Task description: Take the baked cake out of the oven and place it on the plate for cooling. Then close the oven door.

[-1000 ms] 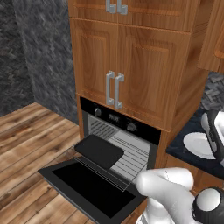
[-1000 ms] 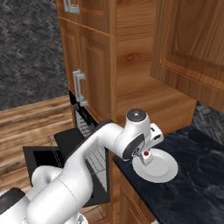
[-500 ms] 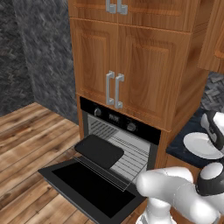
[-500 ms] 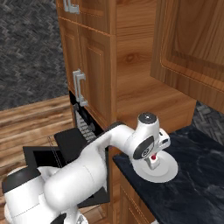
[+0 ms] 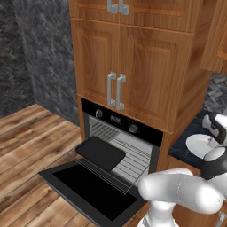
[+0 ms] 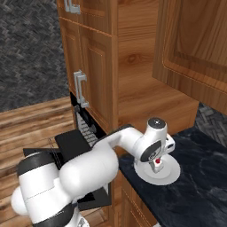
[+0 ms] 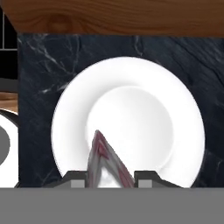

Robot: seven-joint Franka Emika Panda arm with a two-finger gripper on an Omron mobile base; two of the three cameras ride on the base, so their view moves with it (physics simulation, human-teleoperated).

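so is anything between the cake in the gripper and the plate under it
No. In the hand view the cake hangs in the shut gripper directly over the plate, whose white surface lies bare beneath it.

Black tray (image 5: 100, 152) on pulled-out rack (image 5: 128, 160); dark marble counter (image 6: 199, 186).

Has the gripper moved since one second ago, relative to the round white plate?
Yes. The gripper moved rightward, over the round white plate.
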